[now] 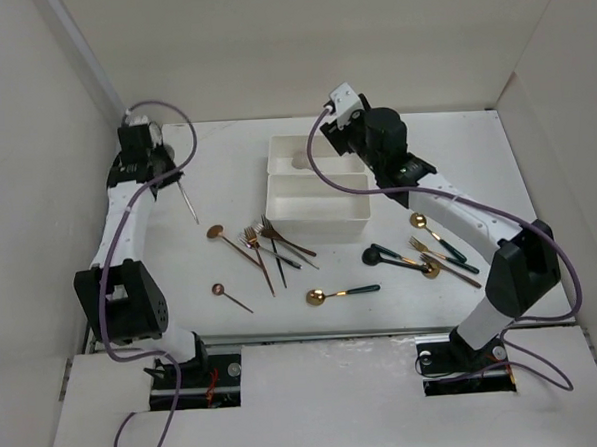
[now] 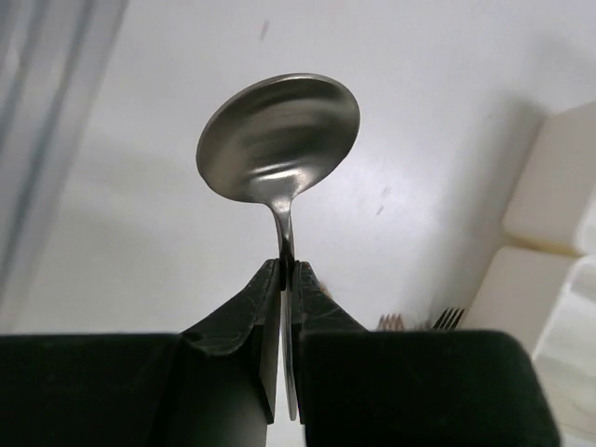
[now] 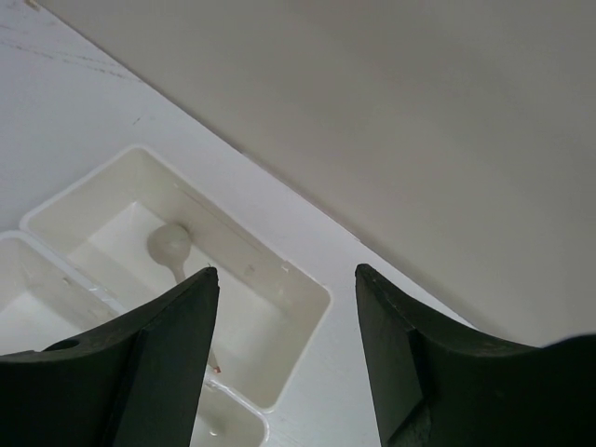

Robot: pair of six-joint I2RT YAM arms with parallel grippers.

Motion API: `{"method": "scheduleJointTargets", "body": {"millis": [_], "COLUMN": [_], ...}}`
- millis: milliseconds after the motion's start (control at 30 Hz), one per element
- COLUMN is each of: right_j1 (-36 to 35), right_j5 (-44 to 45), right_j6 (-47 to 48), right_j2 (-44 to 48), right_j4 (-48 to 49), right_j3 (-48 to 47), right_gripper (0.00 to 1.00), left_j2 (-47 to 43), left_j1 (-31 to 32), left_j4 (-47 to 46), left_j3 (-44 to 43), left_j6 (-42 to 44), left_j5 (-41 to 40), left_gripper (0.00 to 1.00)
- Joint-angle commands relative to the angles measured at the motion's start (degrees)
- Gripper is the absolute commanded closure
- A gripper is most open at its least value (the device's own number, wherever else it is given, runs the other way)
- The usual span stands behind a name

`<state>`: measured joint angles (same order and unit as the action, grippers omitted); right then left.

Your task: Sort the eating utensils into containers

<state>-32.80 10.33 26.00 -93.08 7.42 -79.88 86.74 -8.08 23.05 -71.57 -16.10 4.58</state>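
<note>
A silver metal spoon with a round bowl (image 2: 279,140) is pinched on its slim handle, just below the bowl, by the jaws of the left arm (image 1: 119,228), which are drawn narrow around it. It appears to be held clear of the white table (image 1: 455,155) near the far-left corner, well apart from the two joined white rectangular plastic trays (image 1: 319,229) at the table's middle. The jaws of the right arm (image 1: 448,206) are spread wide with nothing between them and are poised over the far tray, in which a pale spoon (image 3: 172,247) is seen lying. The other copper and gold forks and spoons (image 1: 254,241) are scattered on the table along the near side of the trays. Several slips are judged possible. Because so thin a stem is gripped between flat faces, the spoon could be swivelled or shed during the carry, most likely under a quick swing. If it is carried low, the leading handle could be caught on a tray wall. Since the far tray is overhung by the right arm, a clash could be caused unless room is made. As a spoon lies in the far tray, a drop into the near one would probably count as mis-sorting. The held spoon's long axis is in line with the left jaws: in the overhead view it slants from the far-left corner toward the near-right. The bowl end sits back by the gripper, and the handle runs out between the jaws toward the table's middle, with much of its length in view.
</note>
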Motion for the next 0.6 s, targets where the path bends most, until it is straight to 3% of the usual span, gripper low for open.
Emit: {"method": "scheduleJointTargets", "body": {"millis": [0, 200, 367, 567], "right_j1": [2.1, 7.0, 9.8, 13.5], "right_j5": [-2.3, -2.3, 1.2, 4.7], "right_j6": [-3.2, -8.5, -9.0, -11.8], "right_j2": [3.5, 9.3, 14.6, 25.4], "right_j4": [6.4, 11.4, 12.6, 13.1], "right_j3": [1.7, 7.6, 12.5, 21.3], "right_gripper": [0.34, 0.34, 0.34, 0.34], "left_j2": [2.2, 11.5, 23.4, 31.6], "left_j1": [7.1, 23.3, 36.7, 42.2], "left_j4": [-4.7, -14.1, -21.1, -27.3], "left_j3": [-13.0, -29.9, -36.8, -39.0], "left_j6": [11.5, 32.2, 45.7, 50.6], "left_j5": [-2.3, -5.4, -7.2, -7.7], "left_gripper": [1.0, 1.0, 1.0, 1.0]}}
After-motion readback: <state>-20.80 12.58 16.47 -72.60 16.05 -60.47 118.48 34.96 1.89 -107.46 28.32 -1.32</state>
